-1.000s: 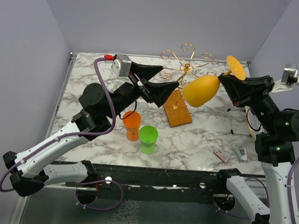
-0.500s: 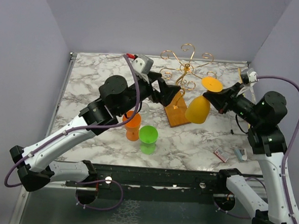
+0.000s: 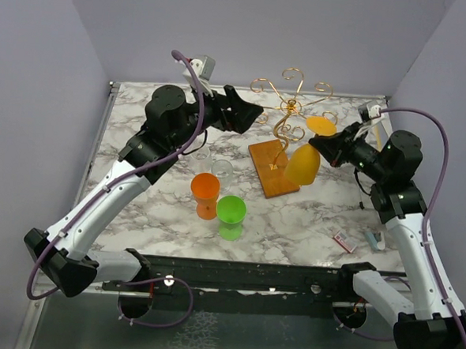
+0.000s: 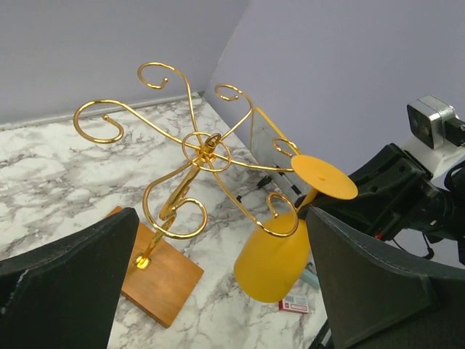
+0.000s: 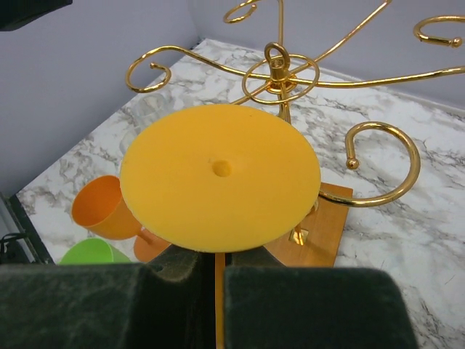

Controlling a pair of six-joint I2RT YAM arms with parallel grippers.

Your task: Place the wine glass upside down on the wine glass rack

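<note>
The wine glass is yellow plastic and hangs upside down, bowl [image 3: 302, 164] low and round foot [image 3: 321, 126] on top. My right gripper [image 3: 335, 149] is shut on its thin stem just under the foot [image 5: 220, 174]. The gold wire wine glass rack [image 3: 288, 107] stands on its brown wooden base [image 3: 273, 171]. The glass's stem is right beside one curled arm [image 4: 280, 217] of the rack; I cannot tell if it is inside the curl. My left gripper [image 3: 248, 114] is open and empty, raised left of the rack, its fingers [image 4: 65, 291] framing the rack and glass.
An orange cup [image 3: 205, 190] and a green cup [image 3: 231, 212] stand left of the base, with a clear glass [image 3: 221, 171] behind them. A small red-and-white card [image 3: 342, 241] and a blue item [image 3: 375, 239] lie at the right. Grey walls enclose the table.
My right gripper swung the yellow glass from tilted to upside down and carried it left to the rack's curled arm. My left gripper drew back and down, away from the rack.
</note>
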